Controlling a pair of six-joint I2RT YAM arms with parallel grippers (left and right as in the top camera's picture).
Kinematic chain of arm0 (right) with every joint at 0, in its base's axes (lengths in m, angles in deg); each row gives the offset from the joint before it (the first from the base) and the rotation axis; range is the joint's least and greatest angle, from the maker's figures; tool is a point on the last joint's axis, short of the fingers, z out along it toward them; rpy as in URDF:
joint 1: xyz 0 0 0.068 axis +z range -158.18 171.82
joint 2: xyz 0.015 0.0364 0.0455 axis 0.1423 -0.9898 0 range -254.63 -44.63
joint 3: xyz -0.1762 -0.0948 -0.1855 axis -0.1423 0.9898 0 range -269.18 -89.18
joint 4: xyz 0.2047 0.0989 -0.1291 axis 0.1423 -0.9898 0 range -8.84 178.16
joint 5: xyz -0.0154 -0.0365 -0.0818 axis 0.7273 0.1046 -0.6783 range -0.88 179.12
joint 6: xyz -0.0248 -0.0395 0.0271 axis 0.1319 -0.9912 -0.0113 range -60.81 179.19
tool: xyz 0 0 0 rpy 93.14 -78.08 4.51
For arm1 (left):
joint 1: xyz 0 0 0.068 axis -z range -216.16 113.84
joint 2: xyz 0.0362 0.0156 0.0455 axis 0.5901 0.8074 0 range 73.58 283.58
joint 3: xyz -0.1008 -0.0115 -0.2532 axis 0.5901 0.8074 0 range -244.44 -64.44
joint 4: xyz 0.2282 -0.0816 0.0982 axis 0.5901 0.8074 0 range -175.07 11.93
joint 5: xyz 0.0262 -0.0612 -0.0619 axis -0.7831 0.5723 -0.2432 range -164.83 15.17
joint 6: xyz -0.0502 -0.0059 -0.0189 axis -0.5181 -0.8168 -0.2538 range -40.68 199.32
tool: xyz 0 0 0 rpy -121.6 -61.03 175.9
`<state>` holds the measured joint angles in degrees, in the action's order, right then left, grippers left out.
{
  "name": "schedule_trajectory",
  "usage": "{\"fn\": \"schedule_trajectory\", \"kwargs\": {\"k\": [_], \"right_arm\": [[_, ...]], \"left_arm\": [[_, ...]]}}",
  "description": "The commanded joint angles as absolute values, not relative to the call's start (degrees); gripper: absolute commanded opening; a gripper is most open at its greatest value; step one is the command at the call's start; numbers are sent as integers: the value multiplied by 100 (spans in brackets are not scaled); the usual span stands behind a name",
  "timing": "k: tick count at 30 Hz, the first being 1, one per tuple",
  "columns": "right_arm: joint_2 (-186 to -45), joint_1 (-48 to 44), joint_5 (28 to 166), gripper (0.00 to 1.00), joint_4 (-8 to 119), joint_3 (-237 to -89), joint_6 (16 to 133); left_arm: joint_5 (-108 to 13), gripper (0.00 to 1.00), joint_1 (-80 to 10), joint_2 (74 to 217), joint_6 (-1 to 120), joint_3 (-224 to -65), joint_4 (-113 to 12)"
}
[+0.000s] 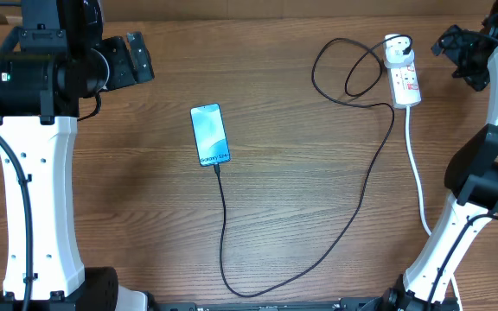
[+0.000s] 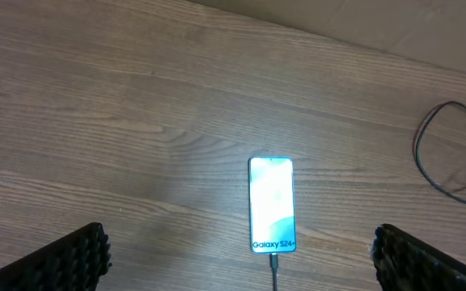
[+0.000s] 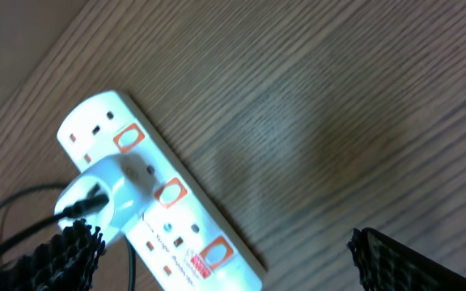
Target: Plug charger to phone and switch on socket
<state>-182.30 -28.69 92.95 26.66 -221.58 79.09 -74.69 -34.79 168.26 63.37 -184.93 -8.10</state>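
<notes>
Brown wood-grain counter [image 1: 301, 259], matte and flat, under everything. Near its middle, lying face up: slim dark-edged rectangular smartphone [image 1: 209, 136] with a glowing cyan screen. Probably light, glassy and slick, so best nipped across the long edges rather than pressed on the face. Meeting its lower end, seemingly already seated: small connector tip of the long thin black charger cable [image 1: 353, 212]. Limp and a little springy by the look of it, sweeping in a wide curve toward the near edge, then back up in loops to a rounded white plug adapter [image 1: 395, 50]. Better taken at the stiff connector or plug body than along the floppy run. At far right: elongated white plastic power strip [image 1: 405, 82] with small red rocker switches [image 3: 168, 192], hard-shelled and perhaps light enough to skid, so press straight down. Switch position too small to tell. Trailing toward the near edge: thicker white cord [image 1: 418, 186]. Spread wide and empty, well apart from the smartphone: left tool [image 1: 138, 57]. Likewise spread wide, pinching nothing, just beside the power strip: right tool [image 1: 458, 59].
</notes>
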Motion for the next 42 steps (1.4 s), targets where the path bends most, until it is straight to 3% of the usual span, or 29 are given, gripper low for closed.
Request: {"fn": "schedule_trajectory", "kwargs": {"k": [1, 42], "right_arm": [[-18359, -2837, 9175, 100, 2774, -22189, 8198], [-19360, -2472, 9370, 100, 2881, -22152, 8486]], "left_arm": [[-7543, 100, -3506, 16872, 6390, -18567, -812], [-7543, 100, -3506, 16872, 6390, -18567, -812]]}}
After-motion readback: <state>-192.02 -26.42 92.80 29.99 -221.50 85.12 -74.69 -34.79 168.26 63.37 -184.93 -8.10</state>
